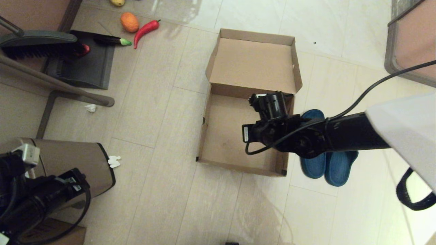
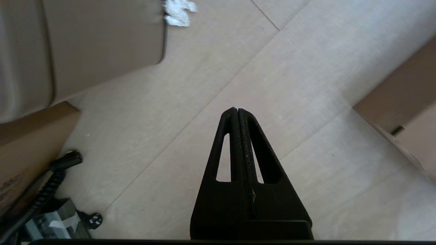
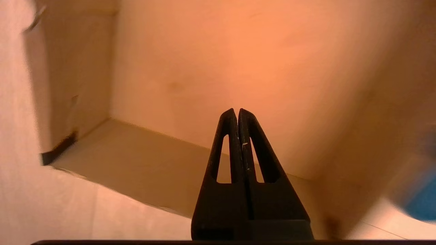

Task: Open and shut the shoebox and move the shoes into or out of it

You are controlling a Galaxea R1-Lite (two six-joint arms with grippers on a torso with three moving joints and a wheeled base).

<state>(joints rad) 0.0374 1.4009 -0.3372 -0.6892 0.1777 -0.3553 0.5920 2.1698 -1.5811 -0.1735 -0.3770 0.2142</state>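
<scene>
I have the shoebox (image 1: 238,136) lying open on the floor, its lid folded back flat on the far side and nothing inside it. The shoes (image 1: 328,163) sit side by side on the floor just beside the box's right wall, partly hidden under my right arm. My right gripper (image 3: 237,114) hangs over the right part of the open box, its fingers pressed fully together and holding nothing. My left gripper (image 2: 237,112) is parked high at the near left, close to the tan trash bin (image 1: 68,160), with its fingers likewise closed on nothing, over bare floor. A red pepper (image 1: 145,30) lies at the far left.
</scene>
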